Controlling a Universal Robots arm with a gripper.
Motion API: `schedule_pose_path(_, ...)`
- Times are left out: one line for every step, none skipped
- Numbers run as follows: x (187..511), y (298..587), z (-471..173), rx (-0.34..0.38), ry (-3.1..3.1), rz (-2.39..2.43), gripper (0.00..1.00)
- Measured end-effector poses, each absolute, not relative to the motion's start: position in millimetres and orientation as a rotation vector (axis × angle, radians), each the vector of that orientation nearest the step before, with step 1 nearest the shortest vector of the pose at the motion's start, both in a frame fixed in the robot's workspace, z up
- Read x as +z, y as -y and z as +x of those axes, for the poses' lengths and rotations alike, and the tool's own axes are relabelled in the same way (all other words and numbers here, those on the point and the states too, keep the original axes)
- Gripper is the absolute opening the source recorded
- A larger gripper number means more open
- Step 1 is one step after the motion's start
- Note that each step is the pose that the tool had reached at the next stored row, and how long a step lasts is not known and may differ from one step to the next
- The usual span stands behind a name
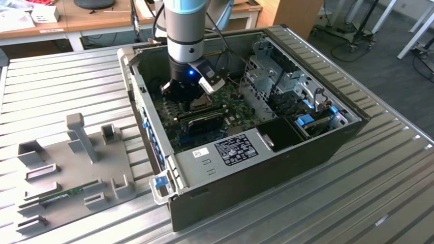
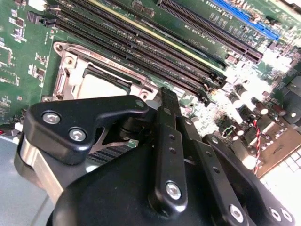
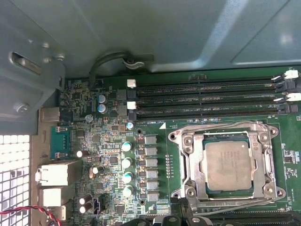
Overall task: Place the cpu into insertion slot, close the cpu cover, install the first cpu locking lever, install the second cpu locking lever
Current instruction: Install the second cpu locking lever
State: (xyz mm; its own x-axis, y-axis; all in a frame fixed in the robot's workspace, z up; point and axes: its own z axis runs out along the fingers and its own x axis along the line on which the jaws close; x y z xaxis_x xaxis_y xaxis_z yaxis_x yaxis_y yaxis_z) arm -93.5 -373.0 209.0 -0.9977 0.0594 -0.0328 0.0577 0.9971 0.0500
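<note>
The cpu [image 3: 228, 165] lies in the insertion slot [image 3: 188, 162], beside memory slots [image 3: 207, 99].

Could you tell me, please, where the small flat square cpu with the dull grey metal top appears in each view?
Exterior view: hidden beneath the black gripper, inside the open computer case.
First wrist view: the cpu sits in the metal-rimmed insertion slot.
Second wrist view: cpu just beyond the gripper.
Shared landmark: the long black memory slots beside the socket.

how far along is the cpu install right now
Done, it seems: the cpu sits in the insertion slot, with the cpu cover down around it. In hand: the gripper hovers beside the socket, holding nothing visible. Left: I cannot tell whether either locking lever is latched.
</note>
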Motion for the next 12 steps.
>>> schedule_pose_path(208.6, 373.0, -93.8, 0.077, -3.104, 0.091, 0.11)
schedule_pose_path(208.0, 373.0, -94.2, 0.077, -3.103, 0.091, 0.11)
schedule_pose_path(207.3, 373.0, -94.6, 0.077, -3.102, 0.091, 0.11)
schedule_pose_path(206.5, 373.0, -94.9, 0.078, -3.101, 0.091, 0.11)
schedule_pose_path(205.9, 373.0, -95.2, 0.079, -3.100, 0.091, 0.11)
schedule_pose_path(205.4, 373.0, -95.3, 0.081, -3.099, 0.091, 0.11)
schedule_pose_path(204.9, 372.9, -95.5, 0.085, -3.098, 0.091, 0.11)
schedule_pose_path(204.4, 372.9, -95.6, 0.088, -3.097, 0.091, 0.11)
schedule_pose_path(204.0, 372.9, -95.8, 0.092, -3.096, 0.091, 0.11)
schedule_pose_path(203.5, 372.8, -95.8, 0.096, -3.095, 0.091, 0.11)
schedule_pose_path(203.0, 372.8, -95.9, 0.099, -3.094, 0.091, 0.11)
schedule_pose_path(202.5, 372.8, -96.0, 0.102, -3.094, 0.091, 0.11)
